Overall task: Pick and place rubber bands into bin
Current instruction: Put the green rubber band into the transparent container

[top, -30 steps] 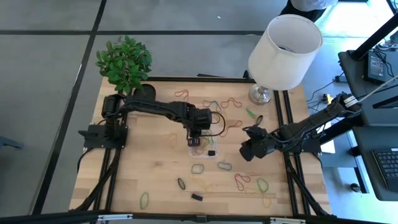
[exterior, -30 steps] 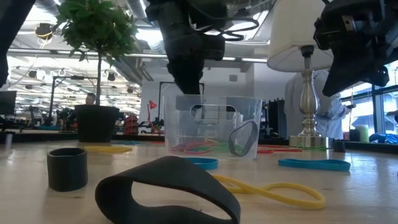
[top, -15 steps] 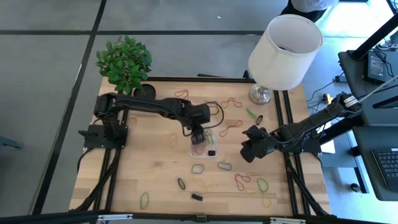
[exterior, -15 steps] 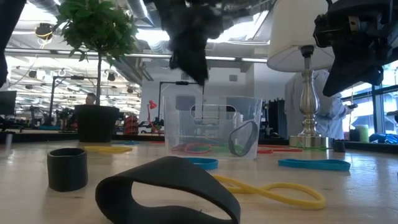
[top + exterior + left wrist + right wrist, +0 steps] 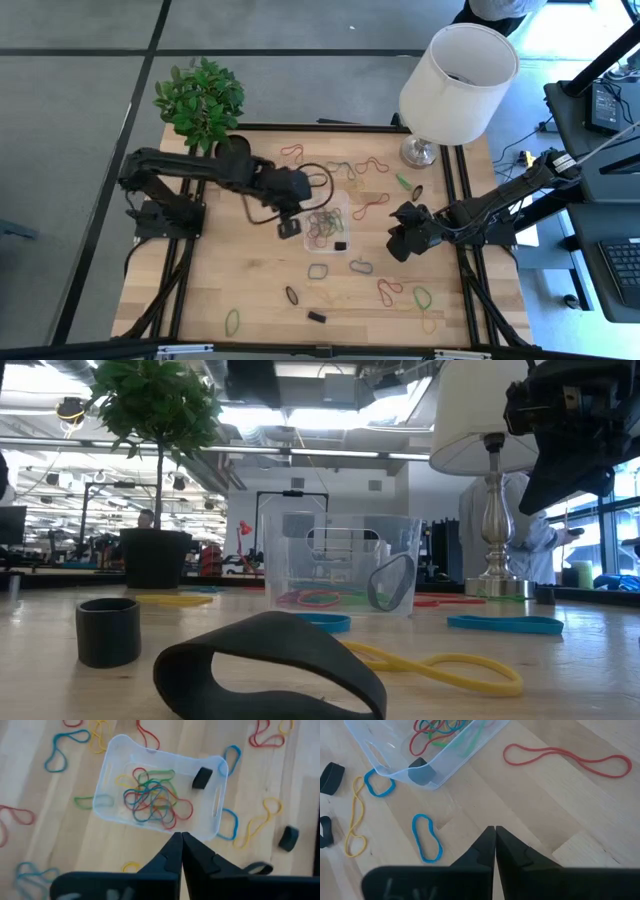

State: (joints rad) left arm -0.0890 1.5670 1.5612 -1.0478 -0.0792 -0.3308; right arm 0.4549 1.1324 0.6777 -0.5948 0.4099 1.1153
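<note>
The clear bin (image 5: 115, 744) stands mid-table, its floor on the wood. Inside it lie a tangle of red, green, blue and yellow rubber bands (image 5: 152, 800) and a wide black band (image 5: 201, 777). My left gripper (image 5: 181, 839) is shut and holds nothing. It hangs in the air just left of the bin (image 5: 346, 215), high enough to show only at the top edge of the low view. My right gripper (image 5: 495, 830) hovers shut and empty over bare wood to the right of the bin (image 5: 375, 750). Beyond its tips a red band (image 5: 565, 757) and a blue band (image 5: 427, 837) lie flat.
Loose bands are scattered around the bin on all sides. Two wide black bands (image 5: 270, 665) (image 5: 108, 630) stand near the front edge. A lamp (image 5: 455, 80) stands at the far right corner and a potted plant (image 5: 200, 100) at the far left.
My left gripper has risen from just over the bin and drawn back toward the table's left edge, rising to the top edge of the low view. The bin has stayed in place. My right arm has kept still.
</note>
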